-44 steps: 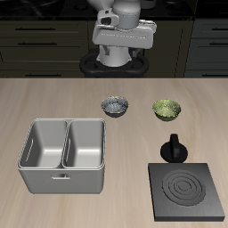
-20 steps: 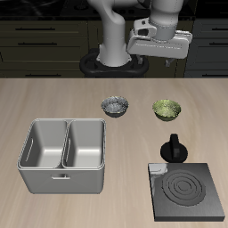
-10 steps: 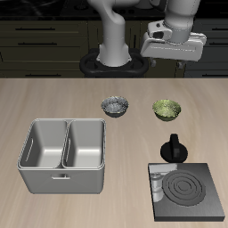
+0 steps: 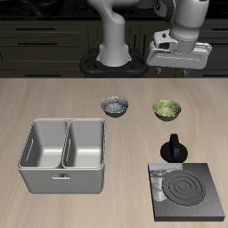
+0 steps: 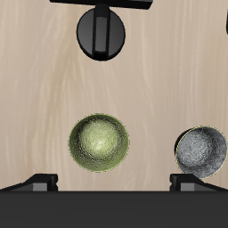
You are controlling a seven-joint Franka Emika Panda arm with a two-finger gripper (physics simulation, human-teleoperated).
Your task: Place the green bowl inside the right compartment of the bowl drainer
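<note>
My claw [image 4: 181, 61] high above table, green bowl [image 5: 99, 142] below, toward back edge; fingers probably apart, holding nothing.

Glossy olive green bowl [image 5: 99, 142], matt grey metal bowl drainer [image 4: 62, 182], pale wood-grain table [image 4: 36, 98], matt black stove plate [image 4: 186, 191]

My gripper [image 5: 111, 184] shows only dark finger [image 5: 40, 183] stubs; their gap is unreadable. The stove plate [image 5: 98, 4] is cut off.
</note>
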